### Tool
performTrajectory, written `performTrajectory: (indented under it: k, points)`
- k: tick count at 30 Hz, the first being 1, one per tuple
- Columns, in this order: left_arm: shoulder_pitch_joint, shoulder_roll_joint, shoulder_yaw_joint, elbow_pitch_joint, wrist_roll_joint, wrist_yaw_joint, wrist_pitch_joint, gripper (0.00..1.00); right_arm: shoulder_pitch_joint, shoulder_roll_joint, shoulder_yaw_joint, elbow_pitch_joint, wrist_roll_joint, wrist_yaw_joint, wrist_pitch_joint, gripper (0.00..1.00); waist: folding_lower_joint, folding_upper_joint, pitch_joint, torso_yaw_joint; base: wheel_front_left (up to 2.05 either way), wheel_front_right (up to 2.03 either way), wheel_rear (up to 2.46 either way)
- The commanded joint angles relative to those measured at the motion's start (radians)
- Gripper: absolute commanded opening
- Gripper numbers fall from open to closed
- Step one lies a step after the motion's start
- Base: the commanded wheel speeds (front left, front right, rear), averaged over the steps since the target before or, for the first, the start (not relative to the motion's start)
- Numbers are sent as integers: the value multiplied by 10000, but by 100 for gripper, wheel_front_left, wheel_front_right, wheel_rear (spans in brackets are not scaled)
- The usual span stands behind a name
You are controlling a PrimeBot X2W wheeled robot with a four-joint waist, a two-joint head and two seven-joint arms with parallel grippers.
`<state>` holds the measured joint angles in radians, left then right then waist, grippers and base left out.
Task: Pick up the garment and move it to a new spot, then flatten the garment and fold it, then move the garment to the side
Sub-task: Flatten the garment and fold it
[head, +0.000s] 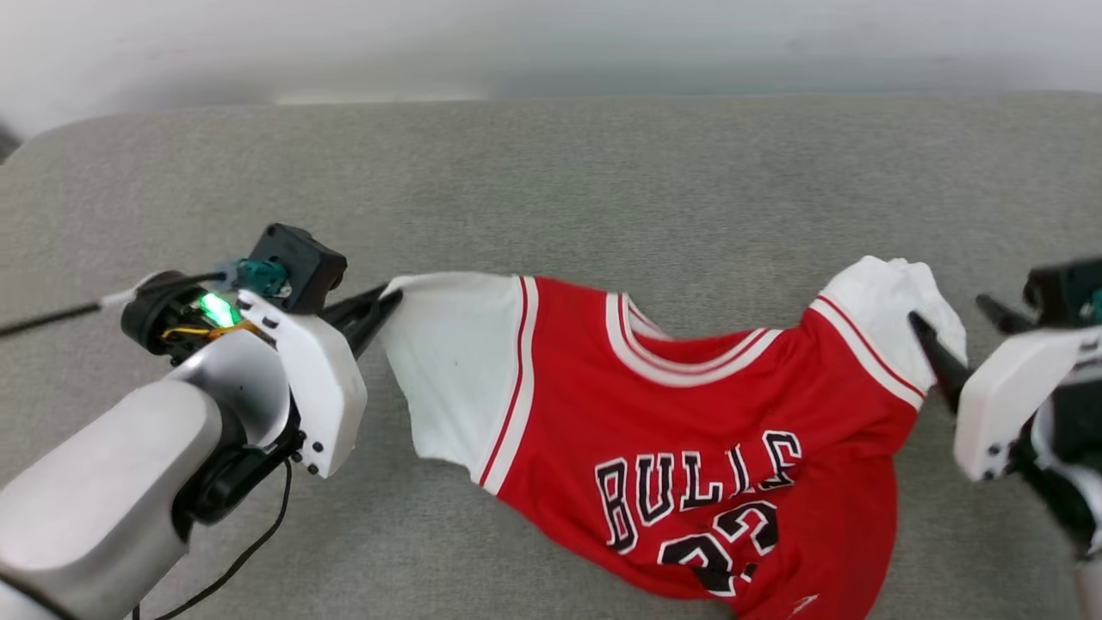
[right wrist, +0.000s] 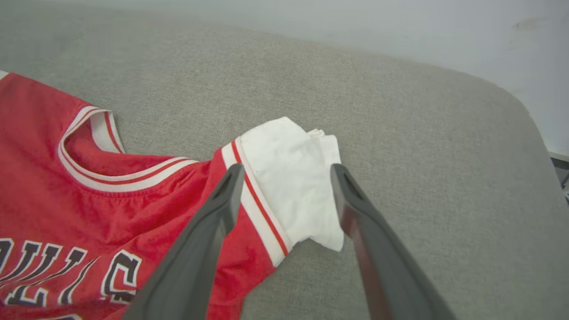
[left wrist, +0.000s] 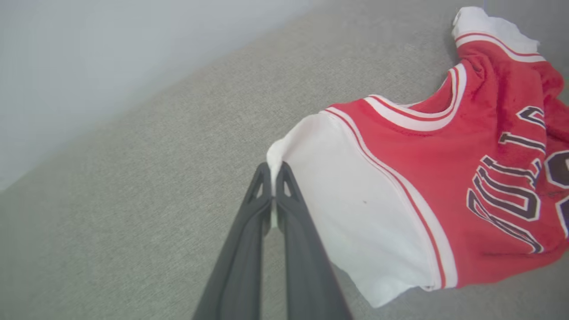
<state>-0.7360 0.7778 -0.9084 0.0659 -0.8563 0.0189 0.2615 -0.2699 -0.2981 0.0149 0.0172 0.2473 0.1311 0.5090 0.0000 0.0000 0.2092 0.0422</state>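
The garment (head: pixel 689 430), a red jersey with white sleeves and black-and-white chest lettering, lies face up and rumpled on a grey padded surface (head: pixel 551 172). My left gripper (head: pixel 389 301) is shut on the tip of the jersey's spread white sleeve (left wrist: pixel 346 209); in the left wrist view the gripper (left wrist: pixel 273 171) pinches white cloth between its closed fingers. My right gripper (right wrist: pixel 286 171) stands open, its two dark fingers straddling the other, bunched white sleeve (right wrist: pixel 293 178). In the head view the right gripper (head: pixel 951 323) sits at that sleeve (head: pixel 887 301). The hem runs off the bottom edge.
The grey padded surface reaches a pale wall at the back (head: pixel 551 43), with rounded corners at far left (head: pixel 52 138) and, in the right wrist view, at far right (right wrist: pixel 515 102). A black cable (head: pixel 241 551) hangs under my left forearm.
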Motion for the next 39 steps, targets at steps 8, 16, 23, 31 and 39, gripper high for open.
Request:
performTrajectory:
  k: [8, 16, 23, 31, 39]
  points:
    - [544, 842, 329, -2873, 804, 1210, -657, 0, -2088, -1109, -247, 496, 621, -7, 4593, 100, 0, 0, 775, 993, 0, 0, 0]
    - [449, 708, 244, -4154, 1324, 1597, -797, 0, -3330, -1756, -505, 1895, -119, -7, 5953, 100, 0, 0, 1559, 1810, 0, 0, 0]
    - [178, 394, 177, -4262, 1500, 1511, -905, 0, -3277, -1765, -421, 2719, -147, -7, 6148, 100, 0, 0, 1943, 2256, 0, 0, 0]
    - [167, 255, 82, -3962, 1483, 1448, -974, 0, -1842, -1802, 409, 3655, 190, 10, 5823, 17, 0, 0, 1933, 2378, 0, 0, 0]
    - [502, 426, 135, -3652, 1283, 1491, -1106, 0, -2519, -2238, 583, 3340, 693, -7, 3901, 0, 0, 0, 1094, 2019, 0, 0, 0]
